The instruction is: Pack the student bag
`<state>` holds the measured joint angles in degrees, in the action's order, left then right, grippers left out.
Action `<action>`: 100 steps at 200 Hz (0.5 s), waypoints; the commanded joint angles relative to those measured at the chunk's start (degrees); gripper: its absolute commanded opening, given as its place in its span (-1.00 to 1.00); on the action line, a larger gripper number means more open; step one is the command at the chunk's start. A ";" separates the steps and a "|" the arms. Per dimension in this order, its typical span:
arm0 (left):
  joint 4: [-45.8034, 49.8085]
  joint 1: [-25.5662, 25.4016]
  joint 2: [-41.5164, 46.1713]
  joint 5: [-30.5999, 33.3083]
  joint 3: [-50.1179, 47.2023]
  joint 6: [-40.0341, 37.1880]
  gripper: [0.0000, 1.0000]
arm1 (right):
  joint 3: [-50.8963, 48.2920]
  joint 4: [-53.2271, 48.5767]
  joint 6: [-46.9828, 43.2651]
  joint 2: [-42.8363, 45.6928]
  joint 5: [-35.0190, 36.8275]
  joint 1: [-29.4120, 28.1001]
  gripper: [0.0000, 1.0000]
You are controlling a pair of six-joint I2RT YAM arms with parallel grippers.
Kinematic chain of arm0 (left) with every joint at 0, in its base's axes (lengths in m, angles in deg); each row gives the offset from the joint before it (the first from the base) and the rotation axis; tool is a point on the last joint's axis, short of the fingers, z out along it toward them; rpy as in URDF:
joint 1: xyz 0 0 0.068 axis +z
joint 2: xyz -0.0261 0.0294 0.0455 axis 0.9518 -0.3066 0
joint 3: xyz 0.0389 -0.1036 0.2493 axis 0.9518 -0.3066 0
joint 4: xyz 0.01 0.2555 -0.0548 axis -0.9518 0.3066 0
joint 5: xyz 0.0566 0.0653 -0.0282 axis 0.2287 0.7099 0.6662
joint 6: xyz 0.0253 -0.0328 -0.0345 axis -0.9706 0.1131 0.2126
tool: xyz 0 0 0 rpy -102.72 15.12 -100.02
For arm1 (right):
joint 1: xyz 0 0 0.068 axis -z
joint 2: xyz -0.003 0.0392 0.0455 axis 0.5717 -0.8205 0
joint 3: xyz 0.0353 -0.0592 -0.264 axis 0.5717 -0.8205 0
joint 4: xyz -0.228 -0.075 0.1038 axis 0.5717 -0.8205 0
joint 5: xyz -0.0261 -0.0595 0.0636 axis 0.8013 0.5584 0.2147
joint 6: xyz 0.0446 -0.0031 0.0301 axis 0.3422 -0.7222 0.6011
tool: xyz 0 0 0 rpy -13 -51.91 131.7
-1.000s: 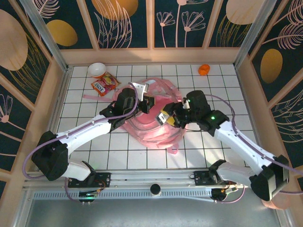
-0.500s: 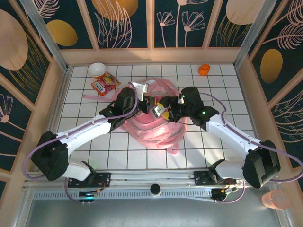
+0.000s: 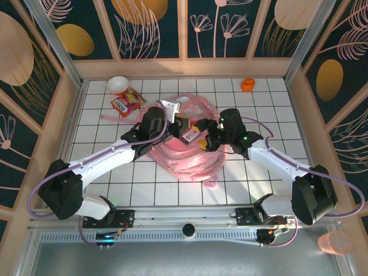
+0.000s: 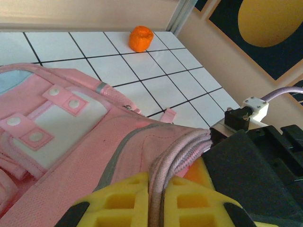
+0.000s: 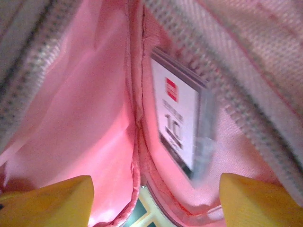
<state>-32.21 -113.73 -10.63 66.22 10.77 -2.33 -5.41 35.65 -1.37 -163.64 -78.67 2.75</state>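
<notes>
- The right gripper point(image 5: 156, 203) is spread wide, nothing held; a flat packet point(image 5: 177, 127) lies inside the pocket point(image 5: 90, 118).
- The left gripper point(image 4: 158, 198) is clamped on the student bag point(image 3: 184, 158), centred on the table point(image 3: 259, 184).
- Withdrawal is best made straight, clear of the zip point(image 5: 265, 127).

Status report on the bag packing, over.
Left gripper shut on the bag rim. Right gripper open at the bag's mouth. Flat packet lying inside. Nothing seen blocking the opening.

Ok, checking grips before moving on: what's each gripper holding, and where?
Left gripper pinches the student bag by a bunched fabric edge; right gripper, open, holds nothing.
</notes>
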 commanded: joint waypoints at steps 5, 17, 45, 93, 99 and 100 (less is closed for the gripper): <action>-8.91 0.11 3.91 -0.43 3.26 1.31 -1.00 | 1.21 0.03 0.08 -0.32 1.34 0.41 0.45; -8.86 0.15 3.92 -0.49 3.25 1.38 -1.00 | 0.97 -0.22 0.10 -0.02 1.36 0.48 0.44; -8.87 0.16 3.91 -0.52 3.25 1.37 -1.00 | 0.46 -2.89 0.05 1.87 2.28 -0.64 0.29; -7.71 0.17 3.81 -1.42 2.36 0.13 -1.00 | -0.75 -9.17 -4.46 12.05 6.65 0.42 0.19; -7.51 0.12 3.81 -1.97 1.86 -0.71 -1.00 | -0.88 -9.27 -5.43 13.45 6.78 0.43 0.20; -7.53 0.11 3.83 -2.08 1.76 -0.90 -1.00 | -0.90 -9.28 -5.65 13.57 6.79 0.45 0.21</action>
<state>-32.21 -113.73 -10.54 66.17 10.77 -2.37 -5.50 29.99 -3.12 -155.95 -75.20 2.55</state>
